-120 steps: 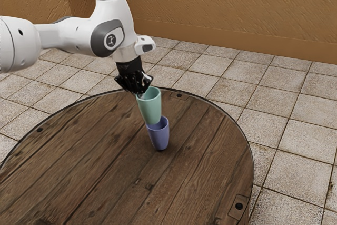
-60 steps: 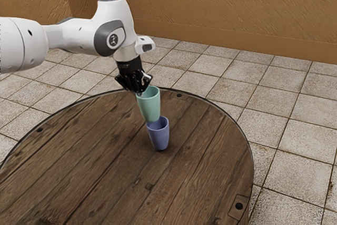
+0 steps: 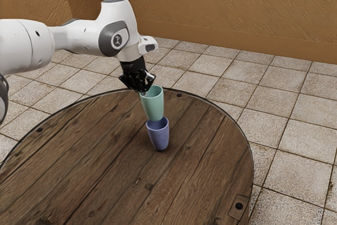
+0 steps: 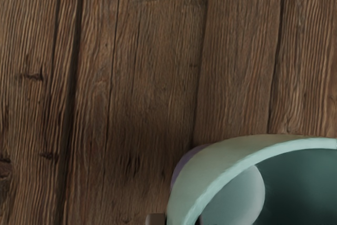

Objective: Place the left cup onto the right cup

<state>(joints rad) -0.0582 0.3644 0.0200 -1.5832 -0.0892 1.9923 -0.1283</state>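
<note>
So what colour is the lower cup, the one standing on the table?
Bluish purple; the lower cup shows best in the exterior view, under the green cup.

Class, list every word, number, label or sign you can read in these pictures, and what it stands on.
No readable words or numbers anywhere.
The grey joint cap on the arm: a small white mark, too small to read.
The green cup, the purple cup and the wooden table: no text.
</note>
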